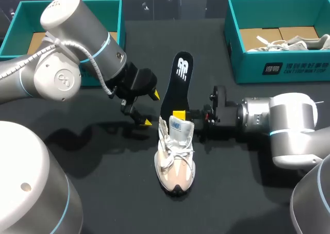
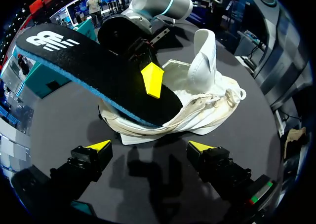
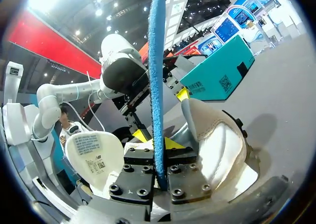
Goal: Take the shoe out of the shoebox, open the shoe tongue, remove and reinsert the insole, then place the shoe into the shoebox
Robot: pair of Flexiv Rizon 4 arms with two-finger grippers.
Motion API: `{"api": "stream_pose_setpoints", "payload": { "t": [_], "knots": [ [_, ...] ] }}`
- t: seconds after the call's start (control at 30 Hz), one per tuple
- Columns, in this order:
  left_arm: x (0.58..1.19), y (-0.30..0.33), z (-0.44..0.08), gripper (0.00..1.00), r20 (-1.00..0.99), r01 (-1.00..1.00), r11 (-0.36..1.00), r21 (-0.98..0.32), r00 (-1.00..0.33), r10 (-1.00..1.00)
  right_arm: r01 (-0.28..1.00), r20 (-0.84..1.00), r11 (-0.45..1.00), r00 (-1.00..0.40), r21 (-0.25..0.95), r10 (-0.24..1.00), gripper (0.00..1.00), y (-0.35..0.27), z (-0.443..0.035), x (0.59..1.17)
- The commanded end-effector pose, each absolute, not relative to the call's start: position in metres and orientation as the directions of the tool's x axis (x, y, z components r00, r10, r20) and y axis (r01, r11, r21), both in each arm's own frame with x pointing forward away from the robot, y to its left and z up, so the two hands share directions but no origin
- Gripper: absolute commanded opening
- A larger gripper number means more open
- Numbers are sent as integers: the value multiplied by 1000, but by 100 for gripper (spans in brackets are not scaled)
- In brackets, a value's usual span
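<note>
Clamping the right claw (image 1: 180, 115) tight on the black insole (image 1: 178, 82), one end over the opening of the white shoe (image 1: 175, 162), the other slanting up and away. Holding the left claw (image 1: 151, 108) spread wide with nothing in it, just beside the shoe. Resting the shoe upright on the table (image 1: 103, 182), tongue raised, outside both teal shoeboxes (image 1: 258, 69).

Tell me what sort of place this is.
Probably a robot test bench for shoe packing: a dark table, teal left shoebox and right shoebox, and a shoe whose insole the right hand holds.
</note>
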State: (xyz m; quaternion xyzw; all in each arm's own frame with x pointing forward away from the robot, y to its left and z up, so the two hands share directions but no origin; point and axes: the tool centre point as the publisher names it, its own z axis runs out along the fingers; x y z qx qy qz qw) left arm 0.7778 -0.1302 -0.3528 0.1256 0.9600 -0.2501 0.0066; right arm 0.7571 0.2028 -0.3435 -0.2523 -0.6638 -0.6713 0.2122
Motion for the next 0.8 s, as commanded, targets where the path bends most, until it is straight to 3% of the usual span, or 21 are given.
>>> {"api": "stream_pose_setpoints", "payload": {
  "t": [0.03,0.1,0.27,0.63,0.8],
  "knots": [
    [778,-130,-353,100,-76,246,844,-477,-968,239,625,625,-31,-778,780,54,0,205,-353,750],
    [778,-130,-353,100,-76,246,844,-477,-968,239,625,626,-31,-778,780,53,0,206,-352,751],
    [778,-130,-353,100,-76,246,844,-477,-968,239,619,619,-19,-784,785,47,15,207,-348,752],
    [778,-130,-353,100,-76,246,844,-477,-968,239,583,582,16,-812,812,47,13,211,-336,755],
    [778,-130,-353,100,-76,246,844,-477,-968,239,562,561,25,-827,827,48,22,211,-330,755]
  ]
}}
